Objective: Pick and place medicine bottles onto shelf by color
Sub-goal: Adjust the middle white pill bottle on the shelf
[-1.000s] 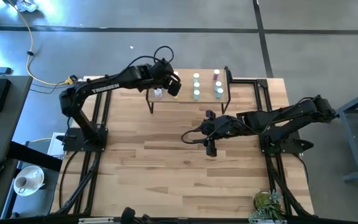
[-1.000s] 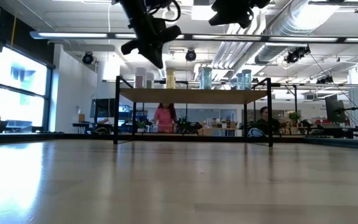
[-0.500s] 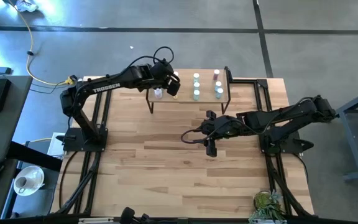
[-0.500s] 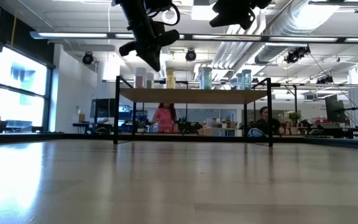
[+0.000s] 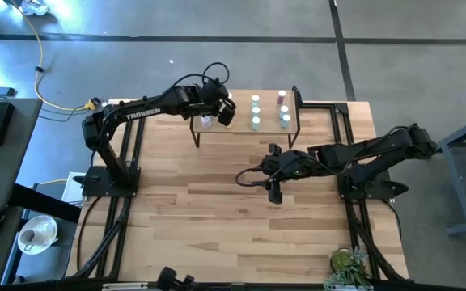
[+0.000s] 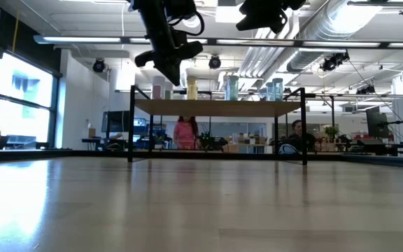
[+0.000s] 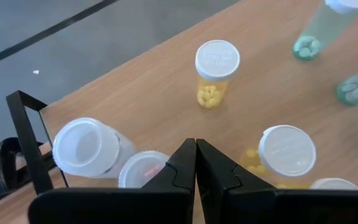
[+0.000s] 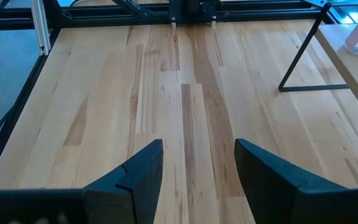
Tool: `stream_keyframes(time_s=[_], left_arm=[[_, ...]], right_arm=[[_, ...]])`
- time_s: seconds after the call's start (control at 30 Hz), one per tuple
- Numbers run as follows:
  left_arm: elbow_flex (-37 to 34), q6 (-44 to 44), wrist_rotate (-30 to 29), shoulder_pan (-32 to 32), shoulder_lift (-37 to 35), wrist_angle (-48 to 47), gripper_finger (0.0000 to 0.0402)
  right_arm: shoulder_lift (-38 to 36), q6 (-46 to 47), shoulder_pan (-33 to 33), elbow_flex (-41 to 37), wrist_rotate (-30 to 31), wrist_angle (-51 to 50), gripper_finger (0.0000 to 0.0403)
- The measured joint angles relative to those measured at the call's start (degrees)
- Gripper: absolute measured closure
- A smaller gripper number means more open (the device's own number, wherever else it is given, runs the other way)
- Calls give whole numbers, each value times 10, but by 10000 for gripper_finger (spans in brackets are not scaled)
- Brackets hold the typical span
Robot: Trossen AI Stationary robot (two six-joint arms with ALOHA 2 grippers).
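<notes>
The medicine bottles (image 5: 255,111) all stand on the shelf (image 5: 241,129), which sits along the table's far edge; no bottle shows on the bare tabletop (image 5: 217,210). From above, a pale bottle stands near the shelf's left end, teal ones in the middle, and a pink one toward the far right corner. The left gripper (image 5: 226,111) hovers over the shelf's left end with its fingers (image 7: 194,163) pressed together and nothing between them. Its wrist view looks down on white-capped bottles: a yellow-pill bottle (image 7: 215,73) standing apart, two clear or white ones (image 7: 91,149) close together near the shelf's corner post, and another yellow one (image 7: 284,153) just beside the fingertips. The right gripper (image 5: 274,192) waits over the middle of the table, its jaws partly open and empty. These bottles look light, rigid and smooth-sided, so they would probably tip or skate if nudged. The best hold is likely across the cylindrical body just under the cap, squeezing gently, approaching from above so that neighbours crowded alongside are not knocked over.
</notes>
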Motion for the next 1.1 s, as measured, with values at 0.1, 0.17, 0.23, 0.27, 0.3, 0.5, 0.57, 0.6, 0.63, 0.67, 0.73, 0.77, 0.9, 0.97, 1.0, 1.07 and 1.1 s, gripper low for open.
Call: stream_keyframes(time_s=[0.1,0.17,0.23,0.27,0.3,0.5,0.57,0.6,0.63,0.67,0.73,0.77,0.9,0.97,1.0,1.07,1.1], left_arm=[[0,-7,-7,0,0,-2,401],[0,-10,-5,0,0,-9,401],[0,-11,-9,0,0,-18,401],[0,-12,-14,1,0,-24,401],[0,-14,-17,2,0,-28,401],[0,-14,-25,4,0,-37,401],[0,-14,-25,4,0,-38,401],[0,-14,-25,3,0,-39,401],[0,-14,-25,3,0,-39,401],[0,-14,-24,3,0,-39,401],[0,-14,-20,2,0,-39,401],[0,-14,-18,1,0,-39,401],[0,-6,-18,-2,-4,-39,401],[0,-5,-13,-2,-6,-39,401],[0,-7,-11,-2,-6,-40,401],[0,-11,-10,-1,-7,-56,401],[0,-12,-11,-1,-8,-60,401]], right_arm=[[0,1,0,0,0,0,213],[0,1,0,0,0,0,213],[0,1,0,0,0,0,213],[0,0,0,0,0,0,213],[0,0,0,0,0,0,213],[0,0,0,0,0,0,213],[0,1,0,0,0,0,213],[0,0,0,0,0,0,213],[0,0,0,0,0,0,213],[0,0,0,0,0,0,213],[0,1,0,0,0,0,213],[0,0,0,0,0,0,213],[0,0,0,0,0,0,213],[0,0,0,0,0,0,213],[0,0,0,0,0,0,213],[0,0,0,0,0,0,213],[0,0,0,0,0,0,213]])
